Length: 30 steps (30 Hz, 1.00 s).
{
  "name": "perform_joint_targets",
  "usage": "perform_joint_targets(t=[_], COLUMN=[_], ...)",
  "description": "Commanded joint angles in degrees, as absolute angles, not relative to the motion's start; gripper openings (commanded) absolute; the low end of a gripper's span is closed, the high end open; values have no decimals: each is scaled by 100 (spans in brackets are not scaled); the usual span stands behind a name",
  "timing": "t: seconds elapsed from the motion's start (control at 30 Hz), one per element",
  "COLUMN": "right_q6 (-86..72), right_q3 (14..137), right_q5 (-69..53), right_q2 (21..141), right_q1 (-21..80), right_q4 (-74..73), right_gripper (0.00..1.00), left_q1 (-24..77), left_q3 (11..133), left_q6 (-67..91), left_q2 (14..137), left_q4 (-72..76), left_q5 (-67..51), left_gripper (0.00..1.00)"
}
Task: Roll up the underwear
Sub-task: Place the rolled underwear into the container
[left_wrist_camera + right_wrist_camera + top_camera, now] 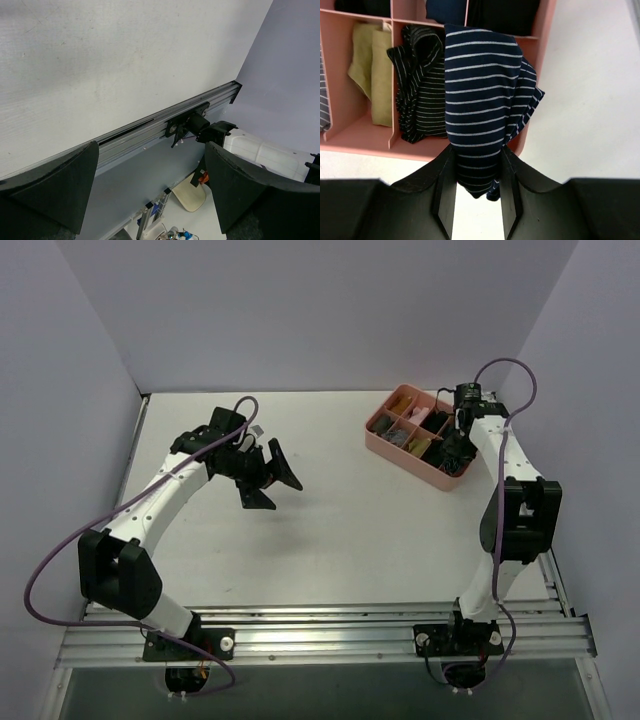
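Right jaws are clamping striped underwear (480, 100) over a pink tray (355, 146); left jaws are gaping wide, holding nothing.
White matte surface (350, 540) is sitting between pale lavender walls (300, 310), with a metal rail (330, 625) along the near edge. The underwear, dark navy with thin light stripes, is bunching into a long fold, pinched at one end. Its long axis is running straight out from the jaws, free end pointing over the tray's corner compartment.

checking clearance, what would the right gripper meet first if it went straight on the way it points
Likely the pink tray, its end compartment just past the underwear the right gripper holds; depth is unclear.
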State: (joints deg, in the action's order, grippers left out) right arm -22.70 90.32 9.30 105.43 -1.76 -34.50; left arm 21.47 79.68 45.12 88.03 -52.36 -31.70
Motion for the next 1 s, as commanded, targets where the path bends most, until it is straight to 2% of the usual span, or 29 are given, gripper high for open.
perform_joint_targets(t=[0.0,0.77,0.8,0.97], right_q6=[-2452,-2532,-2514,-2444], right_q3=[8790,8736,8780,9087], right_q5=[739,862,853,975], right_q2=[10661,11874,11891,11681], right_q1=[-176,-167,-167,-167], right_q4=[-3428,-3366,-3375,-3542], right_gripper=[0,0,1,24], left_q1=[2057,1635,1635,1635], left_q3=[7980,8086,8095,8104], left_q6=[4307,3929,3946,4043], left_q2=[8833,9097,9088,9053], left_q4=[-5010,-5291,-5291,-5221], left_q5=[-3428,-3560,-3551,-3533], left_gripper=[94,94,94,94])
